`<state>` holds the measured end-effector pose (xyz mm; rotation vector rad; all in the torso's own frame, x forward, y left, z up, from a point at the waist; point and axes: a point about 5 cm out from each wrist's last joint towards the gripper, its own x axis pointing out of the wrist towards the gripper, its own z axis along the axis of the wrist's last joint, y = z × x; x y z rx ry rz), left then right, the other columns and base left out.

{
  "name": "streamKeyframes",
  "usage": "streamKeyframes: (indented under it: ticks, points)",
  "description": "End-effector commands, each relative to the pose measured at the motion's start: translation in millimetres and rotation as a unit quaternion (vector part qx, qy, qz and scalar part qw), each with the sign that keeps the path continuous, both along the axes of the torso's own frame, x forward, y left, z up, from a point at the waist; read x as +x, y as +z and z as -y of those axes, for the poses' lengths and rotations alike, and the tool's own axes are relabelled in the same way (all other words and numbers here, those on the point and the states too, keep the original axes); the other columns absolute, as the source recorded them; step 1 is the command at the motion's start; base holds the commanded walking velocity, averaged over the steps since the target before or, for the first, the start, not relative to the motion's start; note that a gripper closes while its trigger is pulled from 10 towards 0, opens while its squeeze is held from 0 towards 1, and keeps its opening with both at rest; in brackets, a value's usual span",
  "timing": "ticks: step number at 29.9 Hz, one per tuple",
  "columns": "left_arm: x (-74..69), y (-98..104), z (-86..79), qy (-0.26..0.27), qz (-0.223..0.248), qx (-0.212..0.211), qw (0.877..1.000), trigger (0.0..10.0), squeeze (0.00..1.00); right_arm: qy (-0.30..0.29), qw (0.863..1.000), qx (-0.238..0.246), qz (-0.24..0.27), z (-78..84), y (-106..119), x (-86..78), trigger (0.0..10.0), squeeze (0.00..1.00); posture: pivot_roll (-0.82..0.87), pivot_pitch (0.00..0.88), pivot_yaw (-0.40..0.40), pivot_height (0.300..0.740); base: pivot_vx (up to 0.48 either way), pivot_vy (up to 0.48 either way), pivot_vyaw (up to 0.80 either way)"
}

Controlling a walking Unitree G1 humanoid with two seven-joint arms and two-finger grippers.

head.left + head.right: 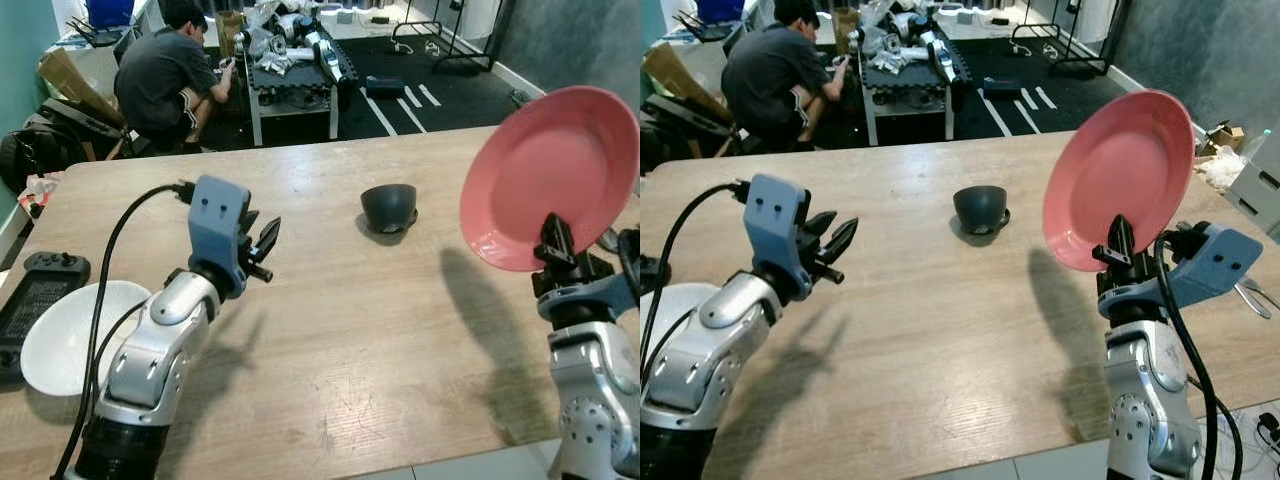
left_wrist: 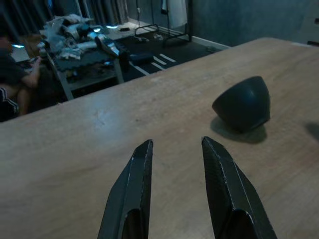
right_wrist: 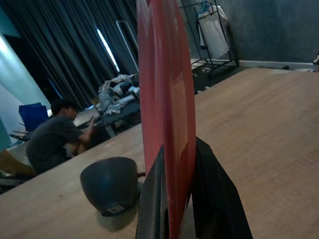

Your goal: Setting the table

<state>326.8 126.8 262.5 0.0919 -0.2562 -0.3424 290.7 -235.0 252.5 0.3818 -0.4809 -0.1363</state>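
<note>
From the left eye view, the right hand [image 1: 556, 243] at the lower right of the frame pinches the lower rim of a pink plate [image 1: 548, 175], held up on edge above the wooden counter [image 1: 340, 330]. The left hand [image 1: 262, 245] hovers over the counter at centre left, fingers a little apart and holding nothing. A dark bowl [image 1: 389, 208] sits upright near the middle of the frame, between the two hands and apart from both. A white plate [image 1: 70, 335] lies at the lower left by the near edge, beside a black game controller [image 1: 38, 290]. Bare wood runs wide across the middle. A person [image 1: 165, 75] crouches on the floor beyond the far edge, upper left.

The right eye view shows the same layout.

In the left wrist view, the two black fingers [image 2: 130, 194] stand narrowly parted over bare wood, the bowl ahead of them and off to one side.

In the right wrist view, the fingers [image 3: 214, 194] grip the plate's edge; a small white label on the bowl is too small to read.
</note>
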Motion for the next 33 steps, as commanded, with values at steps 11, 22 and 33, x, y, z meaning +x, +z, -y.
streamKeyframes:
  ticks: [11,22,33]
  points:
    - [-0.3,-13,4.6,-0.002,-0.003,0.012,1.000,10.0,0.00,-0.032,0.999,-0.002,-0.026,4.5,-16,0.5,10.0,0.00,0.02,0.104,0.104,0.740,0.000,0.000,-0.80]
    - [1.4,-16,6.7,-0.005,-0.006,0.012,1.000,10.0,0.00,-0.017,0.999,-0.003,-0.035,-1.3,-19,5.0,10.0,0.00,0.01,0.099,0.098,0.740,0.000,0.000,-0.44]
    - [1.7,-19,9.3,-0.007,-0.007,0.015,1.000,10.0,0.00,-0.013,0.999,-0.007,-0.039,-5.0,-22,5.7,10.0,0.00,0.03,0.100,0.107,0.740,0.000,0.000,-0.65]
